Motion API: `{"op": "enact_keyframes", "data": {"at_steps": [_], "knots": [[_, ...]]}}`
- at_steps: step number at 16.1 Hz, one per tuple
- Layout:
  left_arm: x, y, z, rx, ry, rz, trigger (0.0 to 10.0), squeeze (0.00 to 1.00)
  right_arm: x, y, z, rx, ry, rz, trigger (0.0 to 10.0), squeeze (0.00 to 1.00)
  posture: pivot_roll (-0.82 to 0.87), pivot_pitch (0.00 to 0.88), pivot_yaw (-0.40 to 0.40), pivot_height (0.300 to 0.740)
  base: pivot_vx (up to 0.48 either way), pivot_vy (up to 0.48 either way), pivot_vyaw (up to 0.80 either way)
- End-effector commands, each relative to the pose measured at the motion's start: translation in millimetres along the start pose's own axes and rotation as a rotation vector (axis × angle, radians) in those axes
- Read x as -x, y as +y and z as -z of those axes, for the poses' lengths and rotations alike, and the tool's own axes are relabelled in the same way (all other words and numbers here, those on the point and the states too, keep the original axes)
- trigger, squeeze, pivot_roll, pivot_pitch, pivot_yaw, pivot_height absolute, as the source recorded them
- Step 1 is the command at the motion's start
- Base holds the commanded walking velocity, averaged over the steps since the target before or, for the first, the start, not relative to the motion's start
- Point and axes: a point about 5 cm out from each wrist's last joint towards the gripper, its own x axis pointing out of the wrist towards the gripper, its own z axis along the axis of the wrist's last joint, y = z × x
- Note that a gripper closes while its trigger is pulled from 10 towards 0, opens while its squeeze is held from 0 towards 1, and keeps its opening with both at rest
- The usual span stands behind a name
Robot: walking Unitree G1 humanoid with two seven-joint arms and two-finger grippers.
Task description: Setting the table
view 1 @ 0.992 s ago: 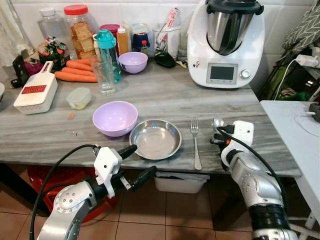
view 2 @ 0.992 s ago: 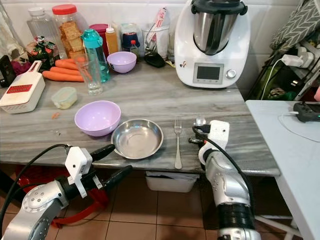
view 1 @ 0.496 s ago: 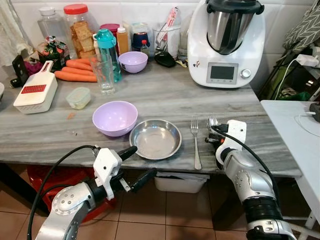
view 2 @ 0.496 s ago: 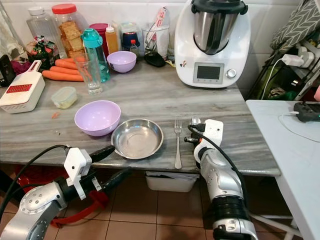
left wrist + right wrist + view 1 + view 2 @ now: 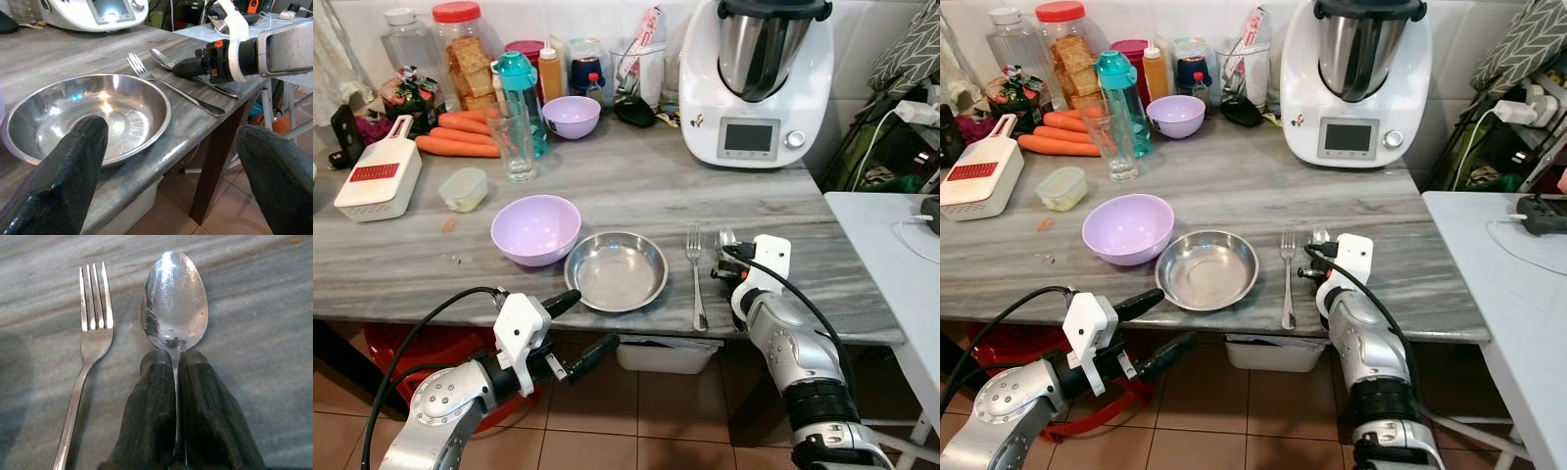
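Note:
A steel bowl [image 5: 616, 270] sits near the front edge of the grey table [image 5: 636, 186], with a lilac bowl [image 5: 535, 228] to its left and a fork [image 5: 695, 275] to its right. My right gripper [image 5: 174, 363] is shut on a spoon [image 5: 174, 303], holding it low over the table just right of the fork, bowl end pointing away from me. The spoon's bowl [image 5: 725, 238] pokes out past the right wrist. My left gripper [image 5: 578, 321] hangs open just off the table's front edge, in front of the steel bowl.
At the back stand a white kitchen machine [image 5: 757, 78], a second lilac bowl [image 5: 572, 116], a teal bottle [image 5: 521, 93], a glass [image 5: 516, 147], jars, carrots [image 5: 460, 145] and a grater [image 5: 380, 178]. A small lidded tub [image 5: 464, 188] lies left. A white side table [image 5: 891, 255] stands right.
My right gripper has carried the spoon leftward, closer to the fork. The left arm has stayed put; the camera shifted slightly.

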Motion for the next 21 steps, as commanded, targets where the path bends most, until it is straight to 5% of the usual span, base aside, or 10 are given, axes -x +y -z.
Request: {"op": "enact_keyframes", "data": {"at_steps": [1,5,6,7,16,21], "knots": [[0.3,-1.3,-2,-0.006,0.003,0.012,10.0,0.0,-2.4,0.6,-5,-0.002,-0.015,0.003,10.0,0.0,0.0,0.027,-0.001,0.74,0.0,0.0,0.0],[0.2,-1.9,-2,-0.003,0.003,0.009,10.0,0.0,-5.0,2.7,-2,-0.001,-0.01,-0.004,10.0,0.0,0.0,0.027,-0.001,0.74,0.0,0.0,0.0],[0.1,-2.0,-2,-0.003,0.003,0.009,10.0,0.0,-5.0,2.9,-1,0.0,-0.009,-0.005,10.0,0.43,0.0,0.027,-0.001,0.74,0.0,0.0,0.0],[-0.4,-1.7,-2,-0.004,0.003,0.009,10.0,0.0,-5.4,3.1,0,-0.001,-0.006,-0.006,10.0,1.0,0.0,0.025,-0.001,0.74,0.0,0.0,0.0],[-2.4,-1.4,-1,-0.001,0.006,0.007,10.0,0.0,-5.0,1.1,0,0.007,-0.015,-0.005,10.0,1.0,-0.01,0.023,-0.001,0.74,0.0,0.0,0.0],[-5.6,0.8,-1,-0.007,-0.001,0.002,10.0,0.0,4.4,8.9,-24,0.016,-0.112,-0.037,10.0,1.0,-0.01,0.01,-0.003,0.74,0.0,0.0,0.0]]}}
